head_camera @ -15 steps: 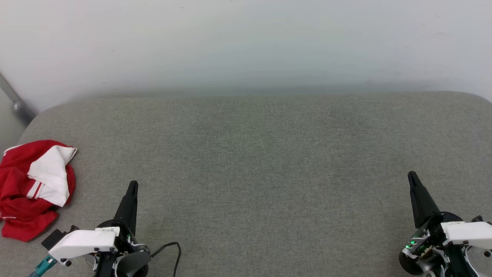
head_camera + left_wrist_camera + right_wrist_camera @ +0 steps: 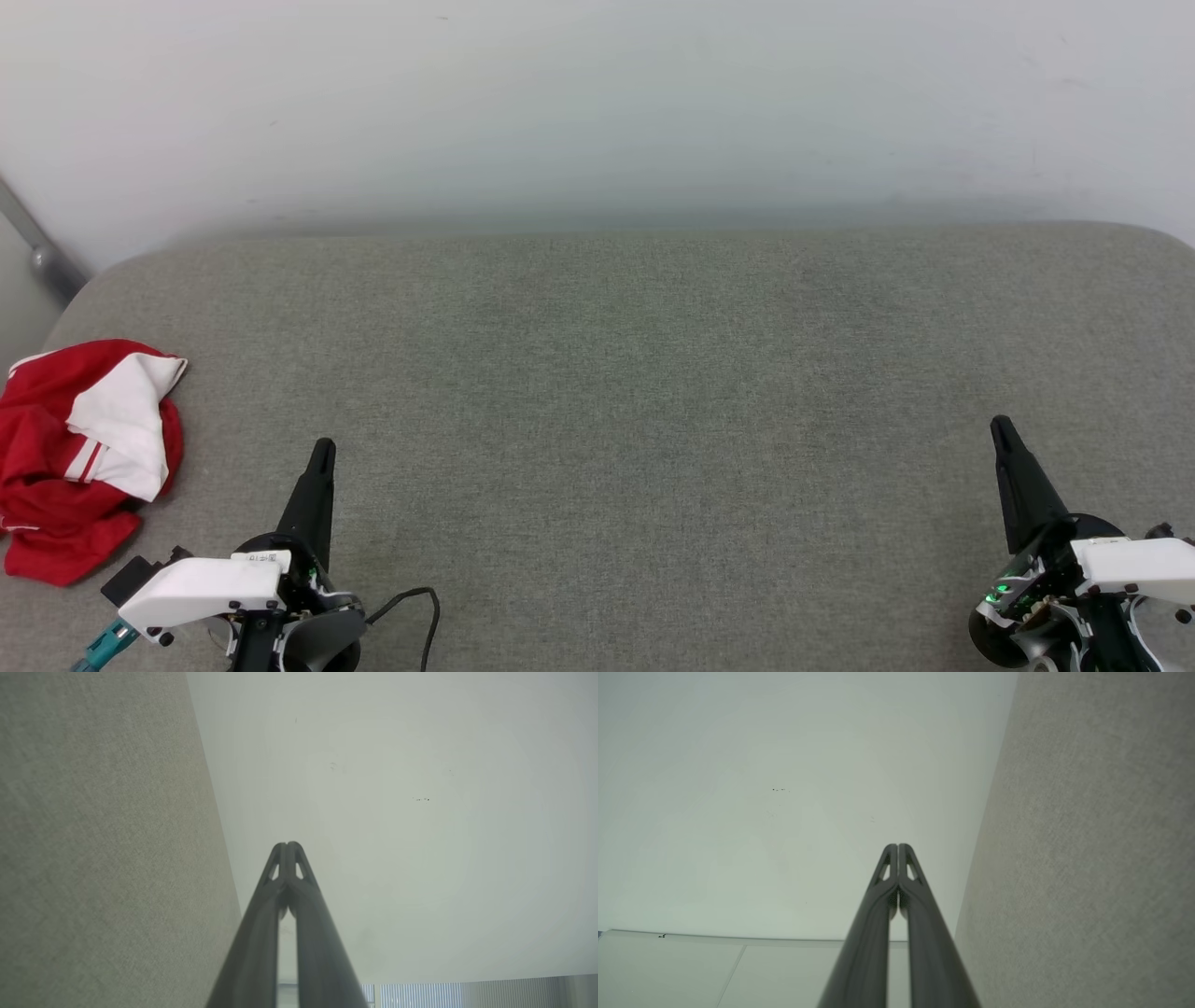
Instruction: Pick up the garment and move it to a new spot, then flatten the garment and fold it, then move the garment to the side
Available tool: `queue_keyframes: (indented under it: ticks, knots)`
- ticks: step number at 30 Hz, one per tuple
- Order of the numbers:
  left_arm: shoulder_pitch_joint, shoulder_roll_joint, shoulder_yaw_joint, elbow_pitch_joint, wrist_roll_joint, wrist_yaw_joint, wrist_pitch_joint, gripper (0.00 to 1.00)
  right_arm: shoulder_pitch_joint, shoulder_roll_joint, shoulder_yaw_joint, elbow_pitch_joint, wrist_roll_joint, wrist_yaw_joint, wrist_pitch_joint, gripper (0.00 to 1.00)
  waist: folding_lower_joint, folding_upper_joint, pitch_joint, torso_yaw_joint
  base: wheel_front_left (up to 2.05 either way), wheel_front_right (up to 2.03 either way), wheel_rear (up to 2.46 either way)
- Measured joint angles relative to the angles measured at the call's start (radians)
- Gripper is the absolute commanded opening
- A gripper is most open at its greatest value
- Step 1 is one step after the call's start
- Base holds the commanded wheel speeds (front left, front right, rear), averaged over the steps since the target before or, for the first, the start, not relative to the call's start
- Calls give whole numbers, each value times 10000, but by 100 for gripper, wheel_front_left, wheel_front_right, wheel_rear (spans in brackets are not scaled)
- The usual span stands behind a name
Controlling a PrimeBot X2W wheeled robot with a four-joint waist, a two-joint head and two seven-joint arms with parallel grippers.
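Nearest, at the lower left, the left pincer (image 2: 322, 455) of two long dark fingers points forward over the grey fabric-covered counter (image 2: 653, 420), its jaws pressed together with nothing between them; the left wrist view shows the two tips meeting. A thin black cable (image 2: 415, 602) loops just beside its wrist. At the lower right the right pincer (image 2: 1003, 431) points the same way, likewise closed tight and empty. Left of the left pincer and apart from it, the crumpled red jersey T-shirt with white short sleeves and red-and-white stripe trim (image 2: 89, 457) lies bunched at the counter's left edge, one white sleeve uppermost. Beyond the counter's rounded far edge stands a plain pale wall (image 2: 597, 112), with a grey metal bar (image 2: 37, 247) slanting at far left
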Motion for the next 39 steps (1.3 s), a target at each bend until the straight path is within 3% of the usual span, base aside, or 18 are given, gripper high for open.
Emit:
queue_keyframes:
  ticks: [19, 20, 29, 39]
  knots:
    - [0, 0, 0, 0, 0, 0, 0, 0, 0, 0, 0, 0, 0, 0, 0, 0, 0, 0, 0, 0, 0, 0, 0]
    - [0, 0, 0, 0, 0, 0, 0, 100, 0, 0, 0, 0, 0, 0, 0, 100, 0, 0, 0, 0, 0, 0, 0]
    - [461, -46, -100, 374, 119, 4, -180, 100, 477, 8, 8, 454, -109, -2, -180, 100, 0, 0, 1, -1, 0, 0, 0]
    - [461, -44, -88, -234, 1785, 391, -660, 100, 571, 13, -186, 36, -1799, -2, -658, 100, 0, 0, 13, -2, 0, 0, 0]
